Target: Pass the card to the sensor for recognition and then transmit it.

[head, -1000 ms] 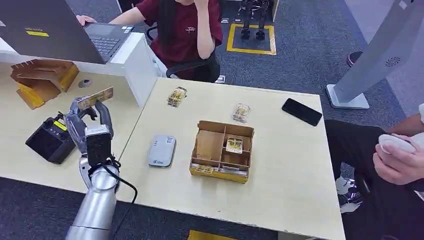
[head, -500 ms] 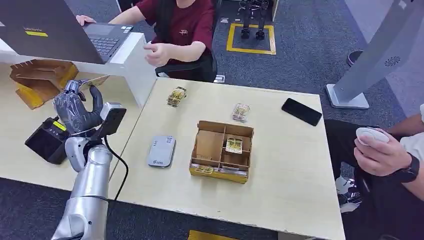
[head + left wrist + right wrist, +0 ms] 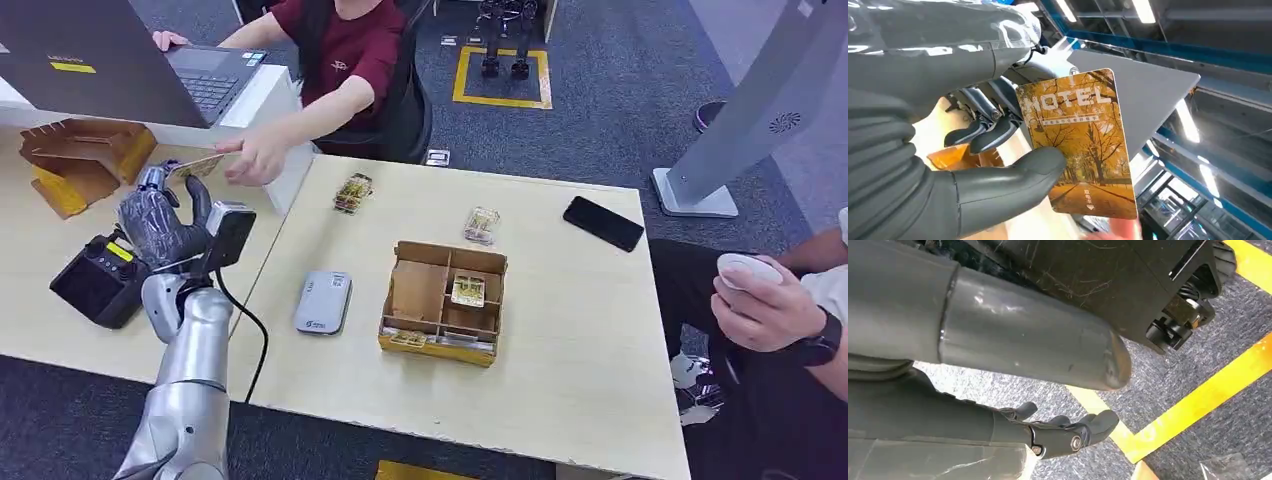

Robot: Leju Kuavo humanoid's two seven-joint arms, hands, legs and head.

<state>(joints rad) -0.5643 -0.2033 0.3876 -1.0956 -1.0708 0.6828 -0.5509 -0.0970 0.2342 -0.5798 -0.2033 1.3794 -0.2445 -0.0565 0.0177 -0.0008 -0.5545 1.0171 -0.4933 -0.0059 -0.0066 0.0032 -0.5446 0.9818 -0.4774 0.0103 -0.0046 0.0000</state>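
Left robot hand (image 3: 160, 222) raised over the worktop (image 3: 560, 330), pinching the hotel card (image 3: 1080, 145) between thumb and fingers.

Held up toward a person's hand (image 3: 252, 157), which touches the card's far end. Likely risk: dropped card if released too early, or a tug-of-war if held too long; glossy surface could slip under the smooth grey thumb. Thin, stiff, rounded-cornered rectangle, printed with orange autumn trees. Grey rounded sensor (image 3: 323, 300) flat on the pale wood-grain worktop, well apart. Right robot hand (image 3: 1063, 432) hanging over carpet, fingers loosely curled, holding nothing.
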